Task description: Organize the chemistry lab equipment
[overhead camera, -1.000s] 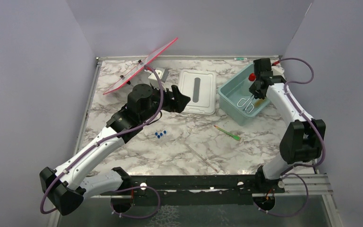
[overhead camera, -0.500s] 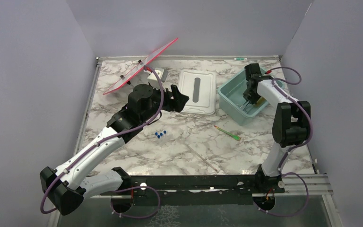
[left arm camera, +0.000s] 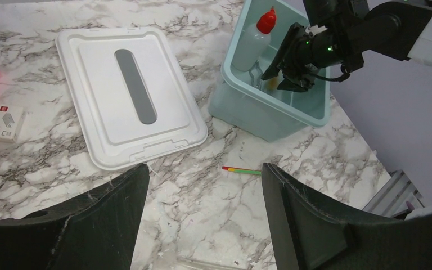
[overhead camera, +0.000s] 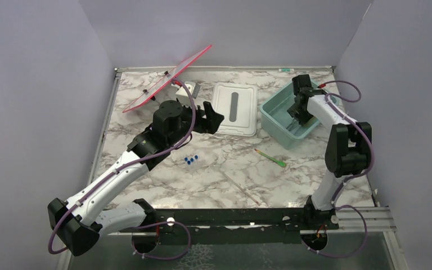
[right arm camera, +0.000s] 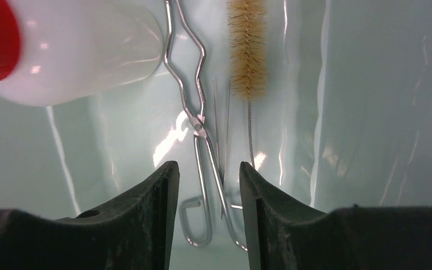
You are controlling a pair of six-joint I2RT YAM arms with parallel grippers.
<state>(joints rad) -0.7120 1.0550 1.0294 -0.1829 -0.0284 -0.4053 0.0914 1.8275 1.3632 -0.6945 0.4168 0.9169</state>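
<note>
Three in teal tub (left arm camera: 259, 115): squeeze bottle (right arm camera: 73, 56), wire clamp (right arm camera: 199, 135), brush (right arm camera: 246, 45).
Loose on table (overhead camera: 292, 185): blue-capped tubes (overhead camera: 190, 160), green-tipped stick (overhead camera: 270, 158).
Right gripper (right arm camera: 207, 169): jaws narrowly apart above the clamp.
Left gripper (left arm camera: 202, 174): jaws wide, empty.

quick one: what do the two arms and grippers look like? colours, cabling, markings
Left arm and right arm: white link shells, black joint housings, a purple cable looped outside each. Left gripper and right gripper: matte black, broad tapered fingers. Small green lights glow on the right gripper's body. No readable markings.
</note>
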